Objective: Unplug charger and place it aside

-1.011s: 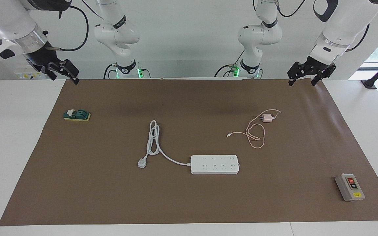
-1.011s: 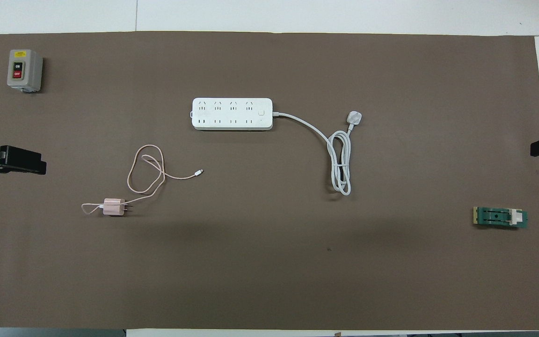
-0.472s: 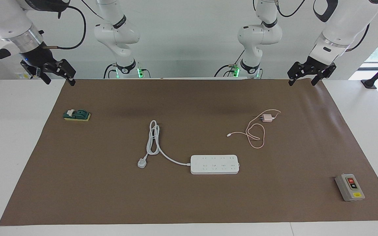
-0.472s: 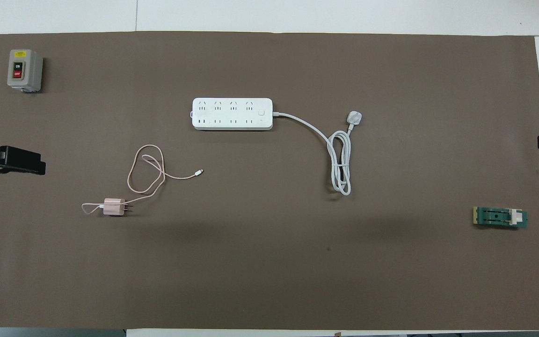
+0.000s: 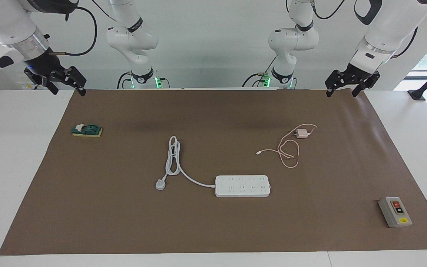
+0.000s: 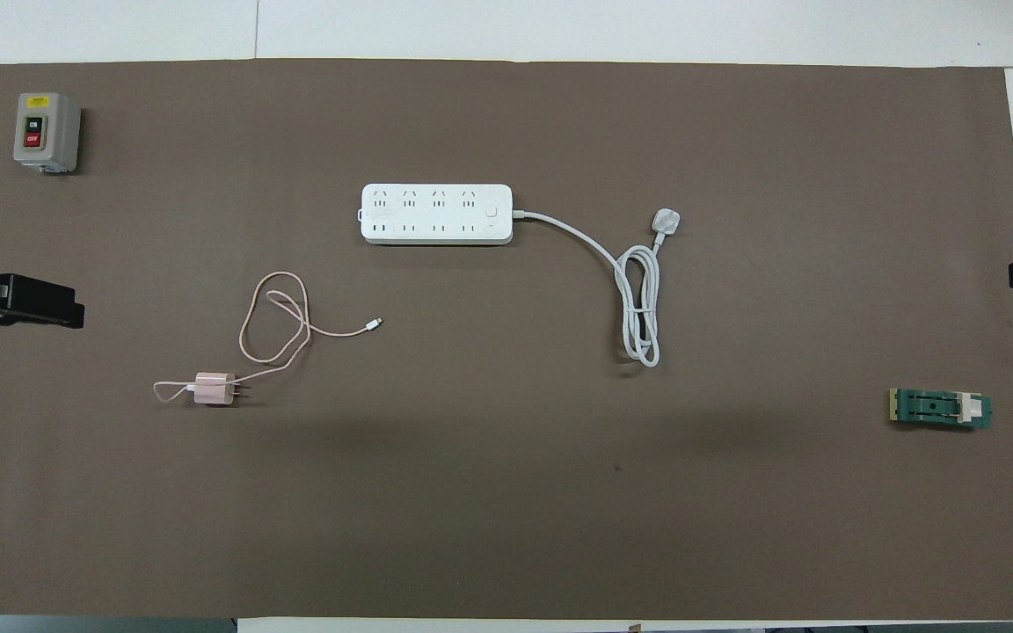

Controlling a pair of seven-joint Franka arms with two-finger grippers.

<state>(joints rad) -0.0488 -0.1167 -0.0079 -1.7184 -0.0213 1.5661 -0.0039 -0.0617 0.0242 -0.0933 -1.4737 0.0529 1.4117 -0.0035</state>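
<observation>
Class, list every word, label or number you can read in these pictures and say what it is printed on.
"ON": black button of the grey switch box.
"OFF": its red button.
Yellow sticker on the switch box: too small to read.
Power strip, charger, green block: no readable text.

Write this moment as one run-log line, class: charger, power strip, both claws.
charger: unplugged, lying nearer the robots than power strip | left claw: open, empty, raised at mat's edge | right claw: open, empty, raised

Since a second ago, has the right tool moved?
Yes. In the facing view the right tool has turned a little but stayed near the brown mat's corner. It is open and empty.
</observation>
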